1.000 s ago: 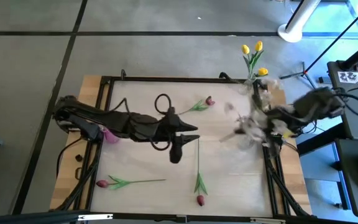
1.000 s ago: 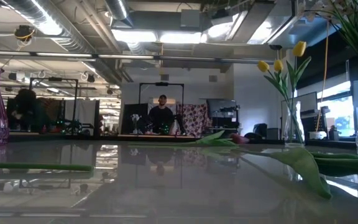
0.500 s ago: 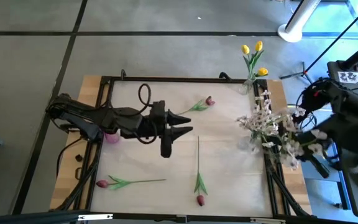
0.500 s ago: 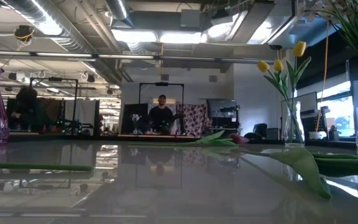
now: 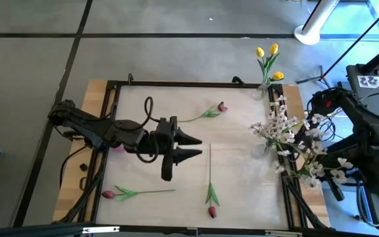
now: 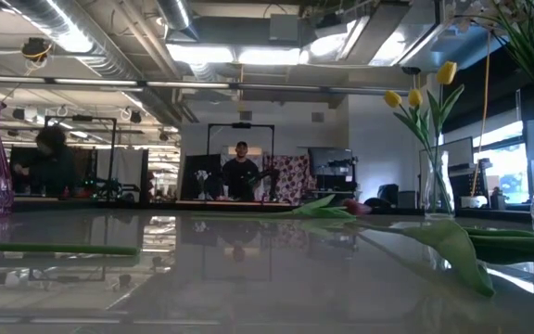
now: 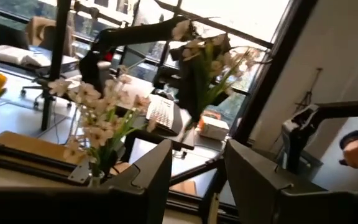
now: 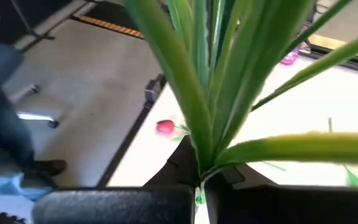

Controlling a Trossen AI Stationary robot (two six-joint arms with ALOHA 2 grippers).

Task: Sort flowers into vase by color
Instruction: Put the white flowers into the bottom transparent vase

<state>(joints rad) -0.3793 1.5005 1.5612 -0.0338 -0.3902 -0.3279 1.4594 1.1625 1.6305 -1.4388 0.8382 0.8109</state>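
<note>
I note right gripper (image 8: 199, 194) now swung off table's (image 5: 242, 174) right edge, pinching white spray (image 5: 321, 168) by stem. Left gripper (image 5: 196, 146) (fingers spread, empty) drifted back mid-table. Red tulips (image 5: 212, 210) lie unsorted on table; yellows (image 5: 266, 51) vased at far-right corner.

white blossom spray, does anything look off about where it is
Yes. The right gripper is shut on a white blossom spray out past the table's right edge, over the floor, not above any vase. Three red tulips lie unsorted on the table; the left gripper hovers open above it.
</note>
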